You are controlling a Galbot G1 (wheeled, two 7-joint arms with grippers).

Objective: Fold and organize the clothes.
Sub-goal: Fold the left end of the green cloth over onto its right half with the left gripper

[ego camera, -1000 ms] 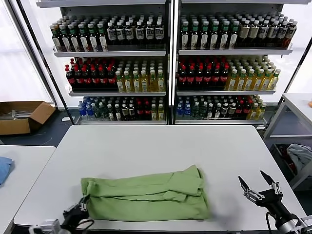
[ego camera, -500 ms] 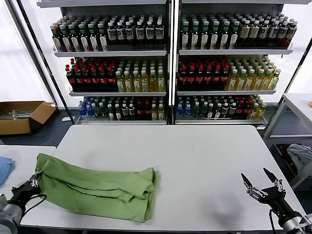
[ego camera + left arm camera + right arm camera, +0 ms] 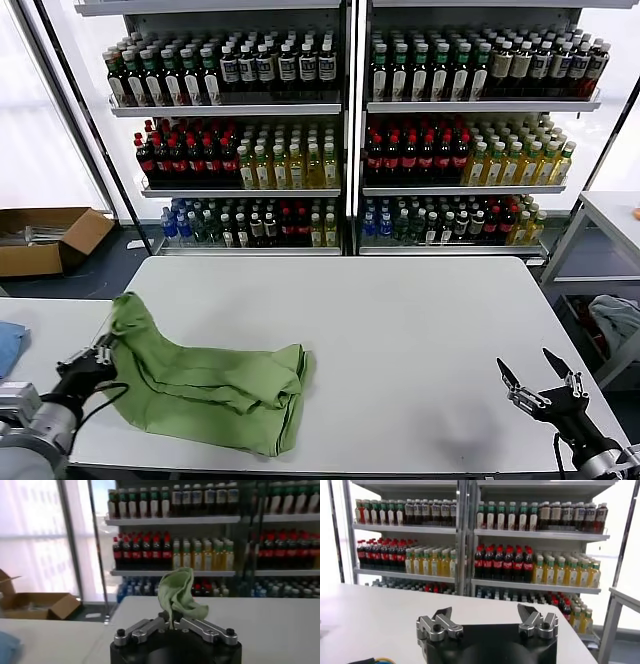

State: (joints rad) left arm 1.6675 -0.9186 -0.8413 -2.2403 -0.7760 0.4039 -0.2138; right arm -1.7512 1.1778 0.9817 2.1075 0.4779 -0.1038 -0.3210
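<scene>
Green shirt, folded, corner raised

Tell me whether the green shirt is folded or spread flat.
Folded. The green shirt lies as a layered band on the white table, one end lifted by the shut left gripper.
</scene>
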